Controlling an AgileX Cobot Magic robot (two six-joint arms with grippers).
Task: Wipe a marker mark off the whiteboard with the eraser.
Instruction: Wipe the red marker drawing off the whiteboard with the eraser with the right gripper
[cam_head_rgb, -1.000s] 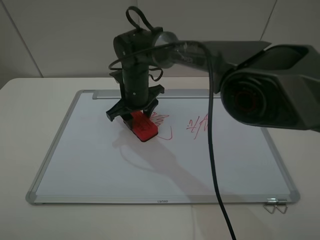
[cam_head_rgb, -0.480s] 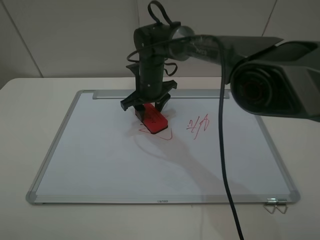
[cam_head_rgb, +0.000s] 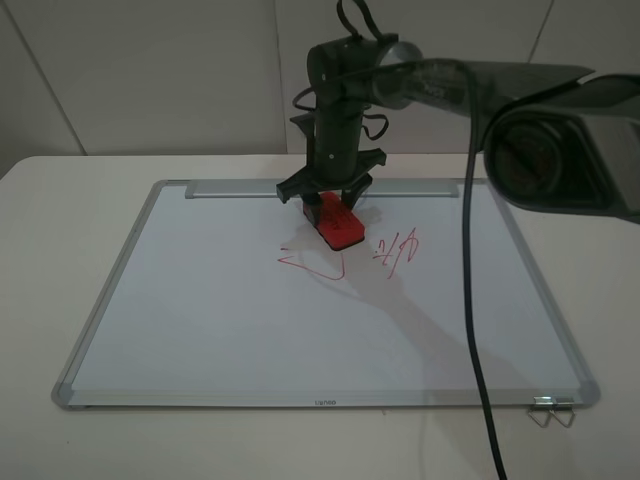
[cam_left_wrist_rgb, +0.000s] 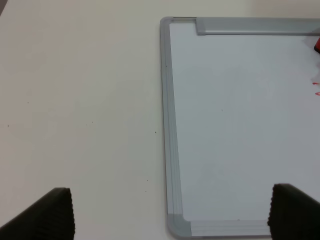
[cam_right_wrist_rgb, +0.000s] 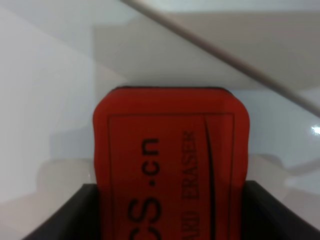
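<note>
Red eraser clamped in my right gripper, base on whiteboard, just beyond mark, tray side. Off-board, my left gripper gapes wide, holding nothing.

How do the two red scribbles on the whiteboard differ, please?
The marker mark is wider, long angular strokes ending in a hook; the smaller scribble is short upright strokes. The marker mark lies in front of the eraser, the smaller scribble to its right in the high view. Both are red, on the whiteboard.
</note>
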